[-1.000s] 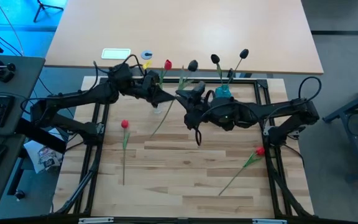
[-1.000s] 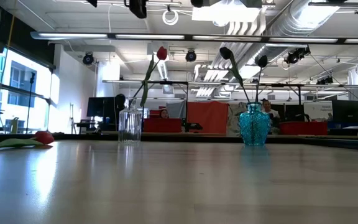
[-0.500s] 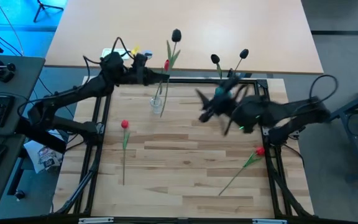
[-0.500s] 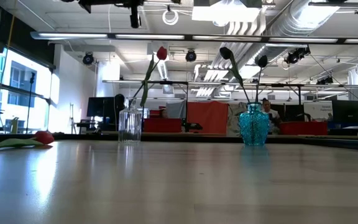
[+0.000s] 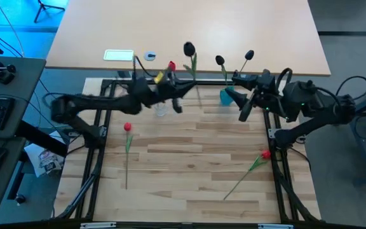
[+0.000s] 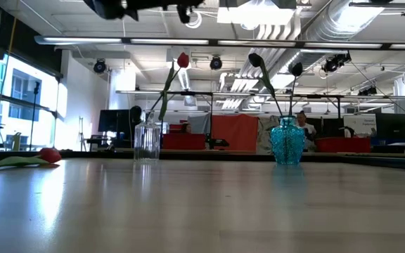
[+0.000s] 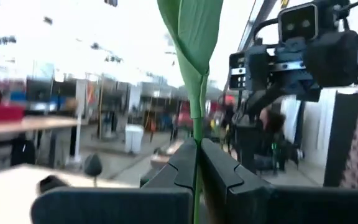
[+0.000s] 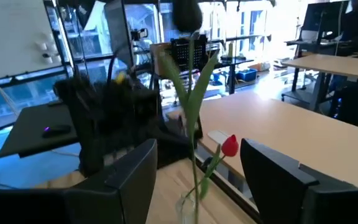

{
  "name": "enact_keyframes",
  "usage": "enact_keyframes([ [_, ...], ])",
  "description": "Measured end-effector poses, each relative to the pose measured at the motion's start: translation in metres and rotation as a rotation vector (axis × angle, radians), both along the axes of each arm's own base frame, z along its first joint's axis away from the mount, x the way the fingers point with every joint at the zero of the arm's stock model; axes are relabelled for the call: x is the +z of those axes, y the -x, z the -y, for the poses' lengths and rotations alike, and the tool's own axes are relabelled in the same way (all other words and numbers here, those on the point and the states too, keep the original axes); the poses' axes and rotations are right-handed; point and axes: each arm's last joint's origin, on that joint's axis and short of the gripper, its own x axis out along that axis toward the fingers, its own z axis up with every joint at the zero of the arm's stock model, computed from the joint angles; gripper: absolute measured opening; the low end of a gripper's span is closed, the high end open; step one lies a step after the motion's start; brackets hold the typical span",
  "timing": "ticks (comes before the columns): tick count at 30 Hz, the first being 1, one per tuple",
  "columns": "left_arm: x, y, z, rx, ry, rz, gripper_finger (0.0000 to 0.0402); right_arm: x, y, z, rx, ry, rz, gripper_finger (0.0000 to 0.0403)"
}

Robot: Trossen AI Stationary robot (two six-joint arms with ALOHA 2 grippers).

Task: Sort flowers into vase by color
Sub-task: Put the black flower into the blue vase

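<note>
My left gripper point(image 5: 183, 97) is raised above the table's far side between the clear vase point(image 5: 162, 109) and the blue vase point(image 5: 225, 97), shut on a black-headed flower point(image 5: 189, 49) that stands upright. The clear vase point(image 6: 147, 141) holds one red flower point(image 6: 183, 60); the blue vase point(image 6: 287, 141) holds two black flowers point(image 6: 256, 60). My right gripper point(image 5: 239, 105) is open beside the blue vase, empty, facing the held flower point(image 8: 188, 14). Two red flowers point(image 5: 128, 127) point(image 5: 265, 154) lie flat on the table. My left gripper pinches the black flower's green stem point(image 7: 196, 163) between its two fingers, just under a leaf point(image 7: 191, 37). The fingers lie level and across the stem. The flower is lifted clear and upright, head above the fingers, the rest of the stem hanging below.
A black frame point(image 5: 100, 127) borders the wooden table. Beyond the far edge lies a tan desk with a white card point(image 5: 118, 55) and a small round object point(image 5: 150, 56). The table's near half is bare wood apart from the two lying flowers.
The two grippers were close together at mid-table around the black flower. My right gripper drew back toward the right edge, beside the blue vase. My left gripper carried the flower up and toward the far edge, then swung right toward the blue vase, the flower now upright.
</note>
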Motion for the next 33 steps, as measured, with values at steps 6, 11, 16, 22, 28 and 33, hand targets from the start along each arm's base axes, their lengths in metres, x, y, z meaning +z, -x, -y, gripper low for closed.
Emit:
enact_keyframes([
  [6,-0.036,-0.047,-0.003,0.113,0.030,0.041,0.0000,0.002,0.000,0.000,0.000,0.010,0.011,0.0227],
  [11,-0.041,-0.083,-0.003,0.118,-0.020,0.043,0.0000,0.002,0.000,0.000,0.000,0.012,0.010,0.0227],
  [16,-0.043,-0.111,-0.014,0.132,-0.024,0.047,0.0000,0.002,0.000,0.000,-0.003,0.033,-0.002,0.0227],
  [22,-0.052,-0.133,-0.024,0.194,-0.066,0.024,0.0000,0.003,0.000,0.001,-0.046,0.064,-0.010,0.0227],
  [28,-0.064,-0.151,-0.039,0.281,-0.081,0.024,0.0000,0.005,0.000,0.002,-0.060,0.072,0.004,0.0227],
  [33,-0.089,-0.169,-0.058,0.305,-0.071,0.009,0.0000,0.006,0.001,0.002,-0.090,0.078,0.012,0.0227],
])
